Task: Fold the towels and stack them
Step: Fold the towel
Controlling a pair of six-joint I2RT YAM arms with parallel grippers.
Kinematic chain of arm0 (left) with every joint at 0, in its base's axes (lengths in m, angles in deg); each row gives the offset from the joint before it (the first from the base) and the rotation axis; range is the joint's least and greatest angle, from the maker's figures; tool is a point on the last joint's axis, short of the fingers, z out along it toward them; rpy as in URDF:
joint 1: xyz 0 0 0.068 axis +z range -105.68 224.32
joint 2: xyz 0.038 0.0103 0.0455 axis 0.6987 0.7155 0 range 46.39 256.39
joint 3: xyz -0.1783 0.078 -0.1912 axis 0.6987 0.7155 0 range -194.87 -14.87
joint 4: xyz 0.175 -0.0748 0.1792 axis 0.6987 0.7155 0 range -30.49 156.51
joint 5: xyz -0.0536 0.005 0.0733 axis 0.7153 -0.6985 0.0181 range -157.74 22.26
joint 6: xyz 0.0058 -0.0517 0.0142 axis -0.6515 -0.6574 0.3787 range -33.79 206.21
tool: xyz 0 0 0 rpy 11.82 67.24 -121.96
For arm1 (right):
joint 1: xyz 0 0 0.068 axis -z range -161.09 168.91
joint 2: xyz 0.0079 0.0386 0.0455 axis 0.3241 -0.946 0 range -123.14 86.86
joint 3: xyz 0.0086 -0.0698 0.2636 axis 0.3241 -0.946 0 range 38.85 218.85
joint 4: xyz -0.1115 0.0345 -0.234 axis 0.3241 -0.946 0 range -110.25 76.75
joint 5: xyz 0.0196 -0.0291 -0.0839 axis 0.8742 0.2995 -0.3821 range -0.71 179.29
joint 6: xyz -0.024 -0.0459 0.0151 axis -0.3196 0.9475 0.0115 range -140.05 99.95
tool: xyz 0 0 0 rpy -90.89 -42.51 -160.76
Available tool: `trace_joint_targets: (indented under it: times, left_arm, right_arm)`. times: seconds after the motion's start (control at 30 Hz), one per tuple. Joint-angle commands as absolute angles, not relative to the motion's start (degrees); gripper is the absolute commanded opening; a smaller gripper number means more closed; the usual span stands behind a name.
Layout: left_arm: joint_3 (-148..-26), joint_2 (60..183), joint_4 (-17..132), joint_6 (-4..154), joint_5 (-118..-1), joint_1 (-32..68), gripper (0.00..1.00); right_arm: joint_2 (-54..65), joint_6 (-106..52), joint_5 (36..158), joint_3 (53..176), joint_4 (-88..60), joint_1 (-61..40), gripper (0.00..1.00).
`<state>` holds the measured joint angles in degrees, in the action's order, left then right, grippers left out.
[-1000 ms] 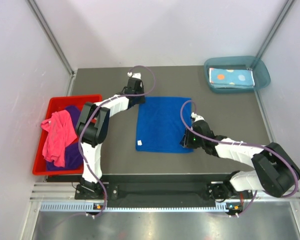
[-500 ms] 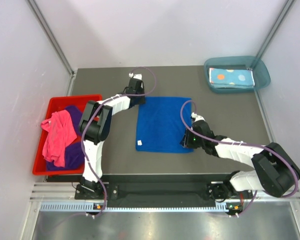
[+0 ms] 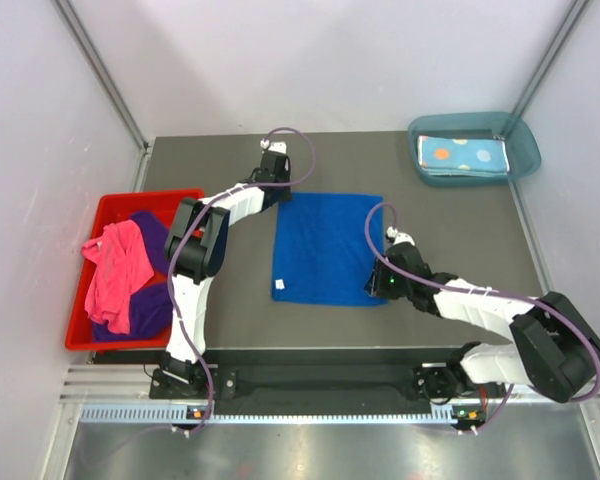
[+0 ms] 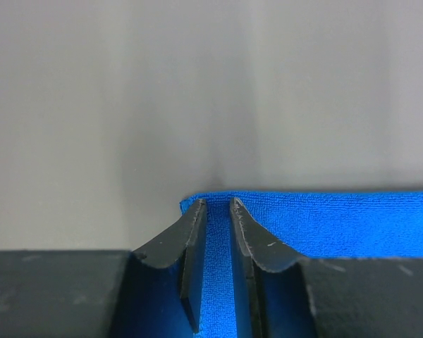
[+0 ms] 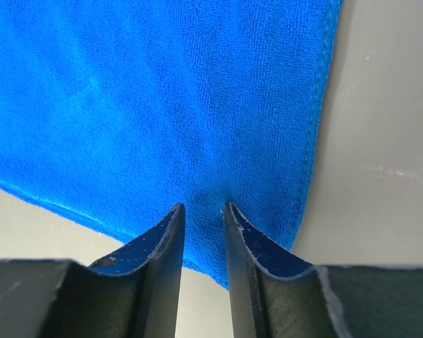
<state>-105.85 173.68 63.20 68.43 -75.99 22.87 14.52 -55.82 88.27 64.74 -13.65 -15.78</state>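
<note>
Top external: one blue towel (image 3: pixel 325 245), two gripping hands, left hand (image 3: pixel 283 196), right hand (image 3: pixel 377 290), each on one corner.

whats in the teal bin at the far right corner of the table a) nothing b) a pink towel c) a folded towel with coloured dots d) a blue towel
C: the teal bin holds a folded dotted towel; the pink towel is in the red bin and the blue towel lies on the table.
</note>
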Motion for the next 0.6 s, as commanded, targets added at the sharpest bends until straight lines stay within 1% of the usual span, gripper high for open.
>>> trace_joint_targets:
  times: [0.0,0.17,0.2,0.33,0.47,0.57]
  left_arm:
    - [-106.98,173.41,63.91,69.69,-76.97,23.4,0.25]
    - [-105.84,169.27,62.33,69.25,-74.33,23.49,0.36]
    - [-105.75,167.7,62.24,69.25,-74.34,23.49,0.38]
    - [-105.58,164.09,61.98,69.6,-75.04,23.4,0.47]
    - [-104.96,162.15,62.77,69.69,-75.83,23.49,0.48]
    - [-104.17,162.5,64.08,69.25,-75.57,23.4,0.48]
  right_arm:
    - [16.8,-55.2,87.09,65.3,-17.64,-15.36,0.3]
    - [19.89,-53.19,86.22,74.34,-22.65,-14.75,0.35]
    - [19.8,-52.31,85.43,76.01,-23.18,-14.14,0.37]
    - [17.44,-50.2,84.8,83.67,-23.45,-10.54,0.39]
    - [10.94,-47.22,86.29,89.38,-21.61,-2.65,0.4]
    - [3.74,-44.32,86.31,95.17,-20.19,-0.25,0.43]
